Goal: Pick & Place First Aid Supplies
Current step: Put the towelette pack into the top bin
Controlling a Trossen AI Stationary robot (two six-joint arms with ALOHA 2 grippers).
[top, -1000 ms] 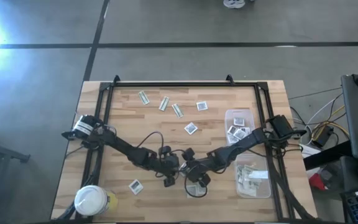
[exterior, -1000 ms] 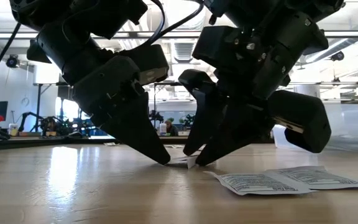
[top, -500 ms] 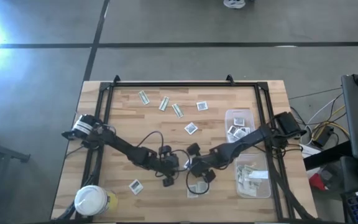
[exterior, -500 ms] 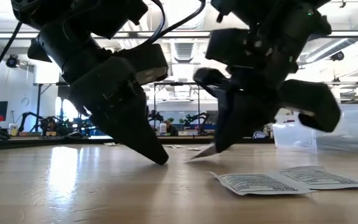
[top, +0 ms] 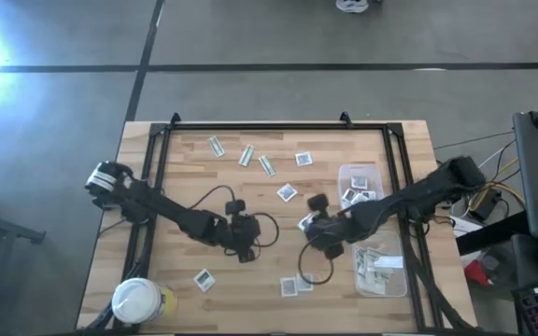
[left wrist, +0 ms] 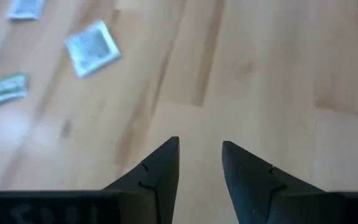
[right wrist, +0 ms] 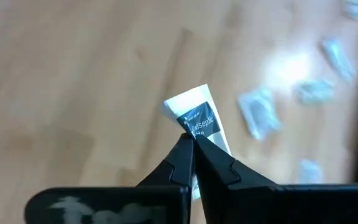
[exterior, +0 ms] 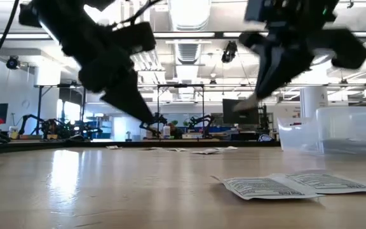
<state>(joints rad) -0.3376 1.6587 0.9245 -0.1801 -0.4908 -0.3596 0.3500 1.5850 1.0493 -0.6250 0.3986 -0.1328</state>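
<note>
High view, change: the right gripper [top: 312,224] has come up off the front-middle boards, where it was pinching a second ago, and swung toward the tubs [top: 359,174]. The left gripper [top: 243,252] has pulled back from that spot.
High view, meaning: the pick looks done; carrying to a tub and releasing is what remains for this piece.
High view, task thing: the held packet [top: 305,222] rides at the right gripper's tip, above mid-table, near the tubs but not over them.
High view, count: three strips [top: 247,155] near the far edge; five loose squares [top: 288,192], two of them lying together at the front; two tubs, both already holding pieces; one jar [top: 138,302] at the front left corner.
Low view, change: both grippers were down at the table [exterior: 107,191]; now both hang clear of it. The packet dangles from the right gripper's tips.
Low view, count: two squares in the foreground, overlapping.
Left wrist view, pincer: fingers [left wrist: 166,165] stand apart with only bare wood between them; it holds nothing.
Left wrist view, count: two squares and one strip ahead.
Right wrist view, pincer: fingers [right wrist: 182,158] pressed together on one corner of the white, dark-printed packet, which sticks out past the tips.
Right wrist view, count: other pieces too blurred to number.
</note>
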